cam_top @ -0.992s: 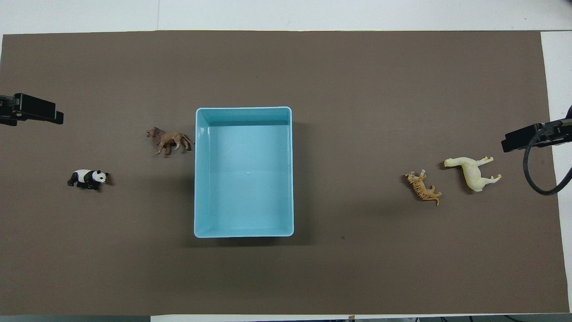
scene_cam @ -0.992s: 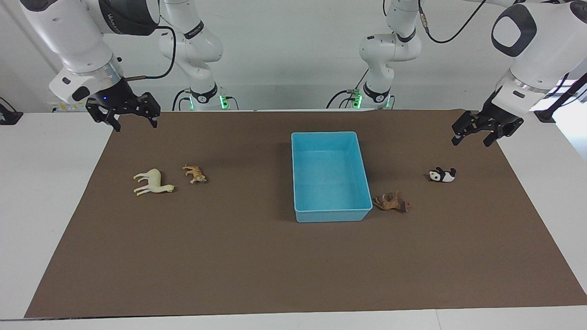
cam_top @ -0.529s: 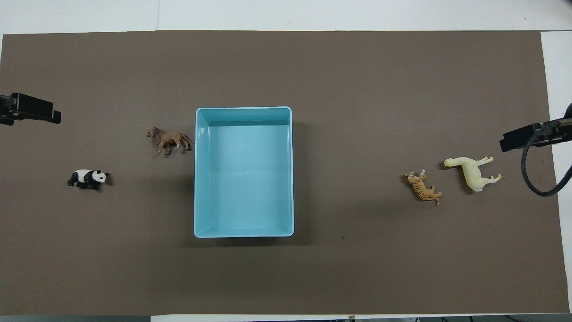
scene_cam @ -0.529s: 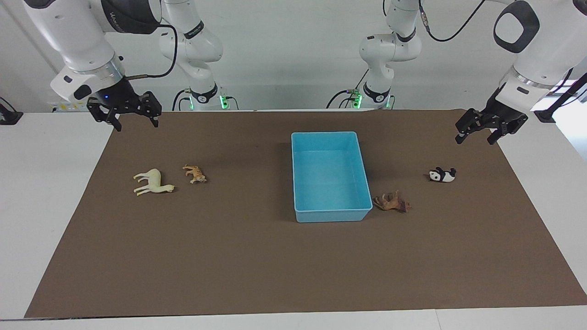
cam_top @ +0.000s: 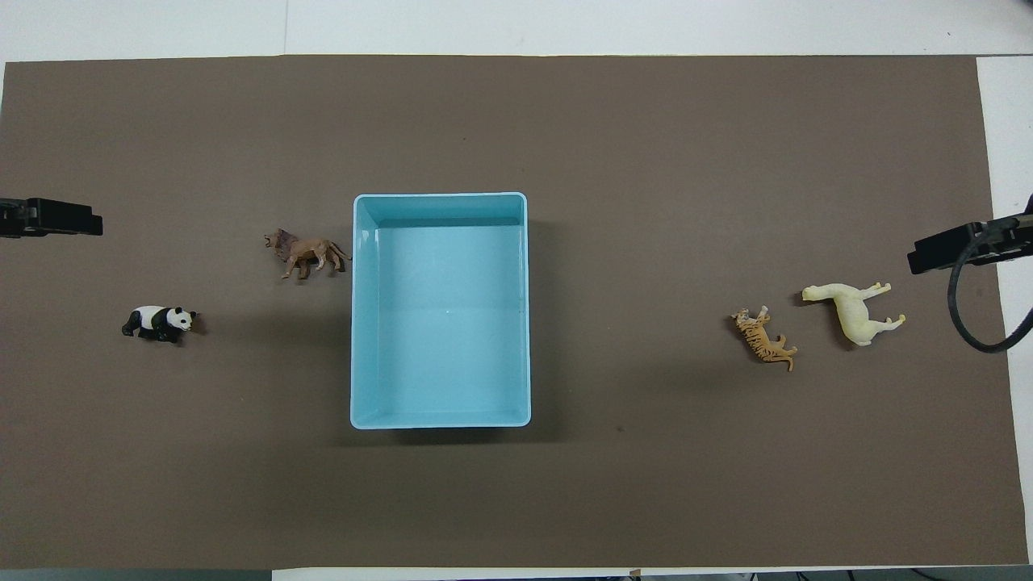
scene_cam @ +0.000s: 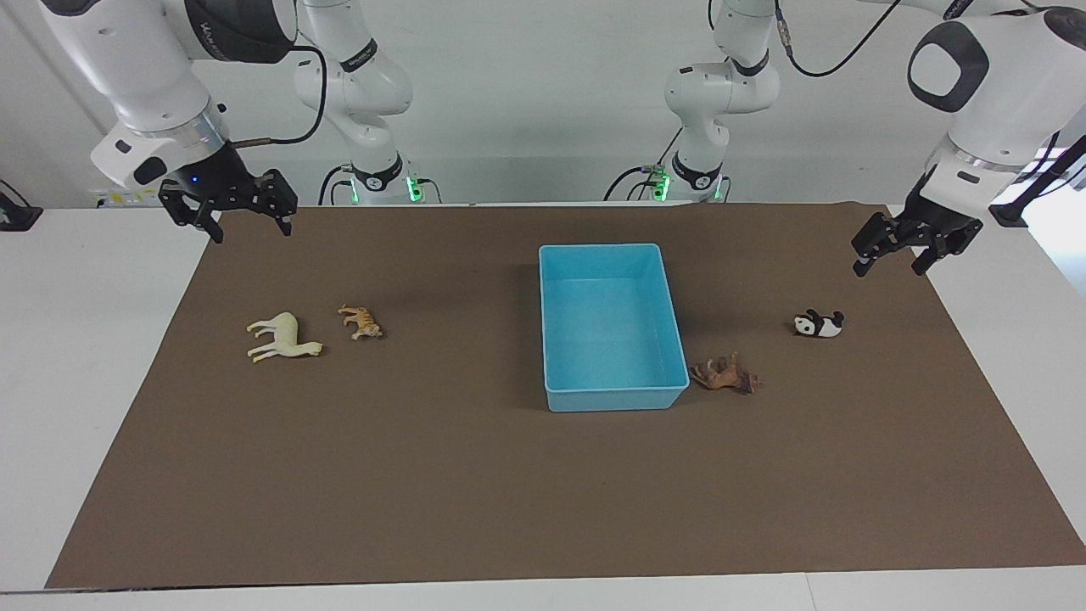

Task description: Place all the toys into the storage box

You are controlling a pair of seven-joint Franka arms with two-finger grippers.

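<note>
Both grippers hang with their jaws spread and nothing between them. The right gripper [scene_cam: 247, 222] is up in the air over the corner of the brown mat [scene_cam: 475, 484] at the right arm's end of the table, its two black fingers [scene_cam: 282, 216] pointing down from a wrist that slants in from the bulky white forearm above it. The left gripper [scene_cam: 891, 255] is raised over the mat's edge at the left arm's end, its fingers also pointing down and slightly inward, the wrist bent under a white forearm that comes in from the upper corner of the facing view. In the overhead view only the black tips show: the left gripper [cam_top: 50, 218] at one edge, the right gripper [cam_top: 948, 250] at the other with a black cable looping beside it. The light blue storage box [scene_cam: 670, 339] sits at the middle of the mat with nothing in it. All four toys lie on the mat outside it. The panda [scene_cam: 819, 323] is nearest the robots, toward the left arm's end, near the left gripper. The tiger [scene_cam: 361, 322] and the cream llama [scene_cam: 284, 336] lie side by side toward the right arm's end, well apart from the box. The brown animal [scene_cam: 724, 374] lies farthest from the robots, just beside the box's wall at its corner.
</note>
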